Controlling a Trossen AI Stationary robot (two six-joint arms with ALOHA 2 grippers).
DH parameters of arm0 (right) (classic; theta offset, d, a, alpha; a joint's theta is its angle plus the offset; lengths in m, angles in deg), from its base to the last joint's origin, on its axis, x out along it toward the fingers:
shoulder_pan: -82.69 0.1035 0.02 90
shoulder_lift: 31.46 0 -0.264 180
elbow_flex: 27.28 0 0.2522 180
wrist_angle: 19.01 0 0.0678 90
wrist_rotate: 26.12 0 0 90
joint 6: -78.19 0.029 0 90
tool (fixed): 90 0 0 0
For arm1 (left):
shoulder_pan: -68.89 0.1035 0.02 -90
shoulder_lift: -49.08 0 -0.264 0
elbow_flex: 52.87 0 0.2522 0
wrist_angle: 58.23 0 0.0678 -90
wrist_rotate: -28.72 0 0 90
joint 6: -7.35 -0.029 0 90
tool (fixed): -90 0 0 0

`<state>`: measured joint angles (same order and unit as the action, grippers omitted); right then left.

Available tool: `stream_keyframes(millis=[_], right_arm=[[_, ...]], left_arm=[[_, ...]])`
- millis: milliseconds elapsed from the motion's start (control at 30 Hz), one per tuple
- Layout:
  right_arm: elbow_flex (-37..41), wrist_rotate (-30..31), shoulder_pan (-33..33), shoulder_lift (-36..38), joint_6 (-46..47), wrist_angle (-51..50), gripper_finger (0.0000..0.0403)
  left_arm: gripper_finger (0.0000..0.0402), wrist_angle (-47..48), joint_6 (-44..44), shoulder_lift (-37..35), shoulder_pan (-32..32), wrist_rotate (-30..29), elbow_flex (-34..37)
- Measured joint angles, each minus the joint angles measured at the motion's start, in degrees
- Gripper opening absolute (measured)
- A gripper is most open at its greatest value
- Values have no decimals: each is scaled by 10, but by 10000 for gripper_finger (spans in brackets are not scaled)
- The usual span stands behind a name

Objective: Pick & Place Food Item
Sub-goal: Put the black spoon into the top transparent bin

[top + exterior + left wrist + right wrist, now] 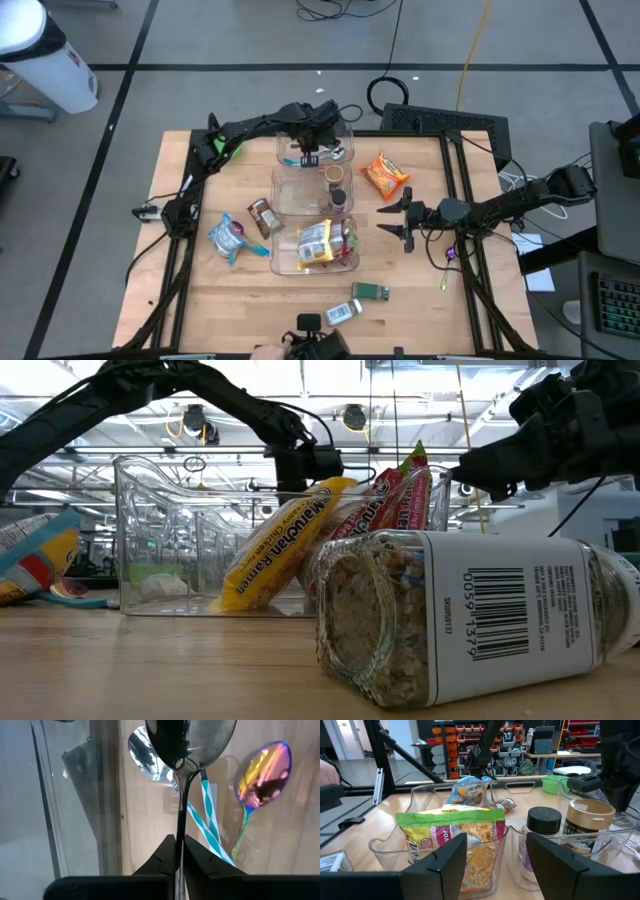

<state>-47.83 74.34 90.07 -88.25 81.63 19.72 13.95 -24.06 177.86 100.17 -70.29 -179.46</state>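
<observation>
teal-striped spoon handle, iridescent spoon (262, 777), orange packet (385, 176)

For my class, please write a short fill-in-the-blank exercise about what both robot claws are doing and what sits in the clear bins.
1. The left claw is shut on a ____.
2. The right claw has its fingers ____ and holds nothing.
3. The ramen packets stand in a clear ____.
4. The orange snack bag lies ____ the bins, on the table.

Missing words: spoon; open; bin; outside

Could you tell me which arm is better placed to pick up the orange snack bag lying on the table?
The right. Its gripper hangs open, empty, just beside the orange snack bag. The left gripper is over the far bin, shut on a spoon.
</observation>
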Motion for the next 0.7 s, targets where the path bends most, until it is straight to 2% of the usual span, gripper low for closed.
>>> stream_keyframes(millis=[333, 700], right_arm=[[0, 0, 0, 0, 0, 5, 199], [0, 0, 0, 0, 0, 4, 199]], left_arm=[[12, -15, -12, 28, 0, 3, 0], [13, -16, -10, 40, 3, 42, 0]])
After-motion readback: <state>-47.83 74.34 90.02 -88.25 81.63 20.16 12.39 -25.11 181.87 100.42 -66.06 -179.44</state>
